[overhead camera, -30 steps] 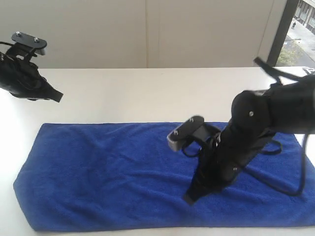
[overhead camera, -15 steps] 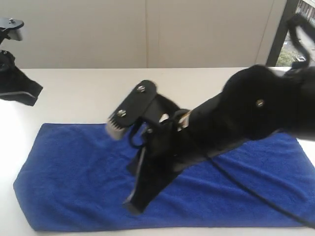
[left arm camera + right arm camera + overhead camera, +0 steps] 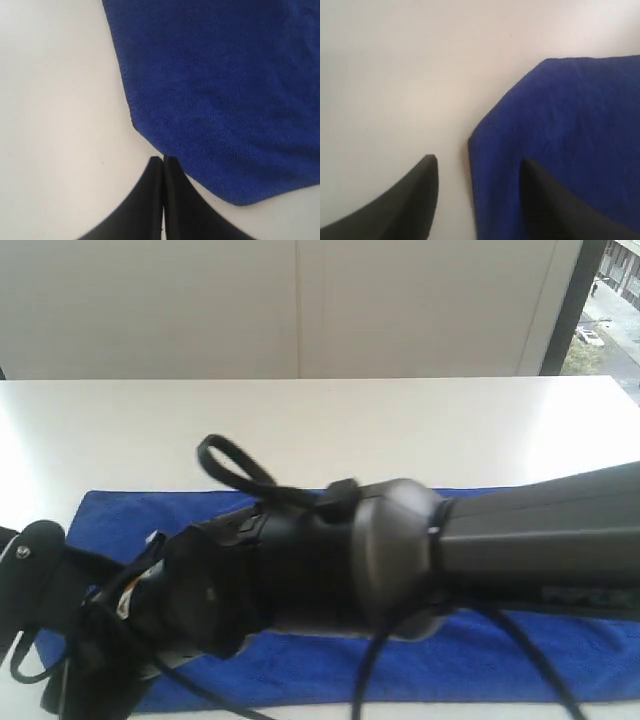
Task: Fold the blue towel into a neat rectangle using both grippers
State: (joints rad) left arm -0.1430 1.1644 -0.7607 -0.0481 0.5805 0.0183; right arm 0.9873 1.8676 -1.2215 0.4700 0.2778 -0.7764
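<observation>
Change: the right arm (image 3: 500,540) stood over the right half of the blue towel (image 3: 110,515) a second ago. It now stretches across to the towel's left end and masks most of the cloth. The left gripper has left the exterior view.
Towel: flat, close along the table's (image 3: 400,420) near edge.
Right gripper (image 3: 479,162): jaws wide apart and empty, straddling the towel's hem by a corner. Contact with the cloth is unclear.
Left gripper (image 3: 163,161): jaws pressed together and empty, tip just beside a towel corner.
Open room: broad bare table toward the far edge.
</observation>
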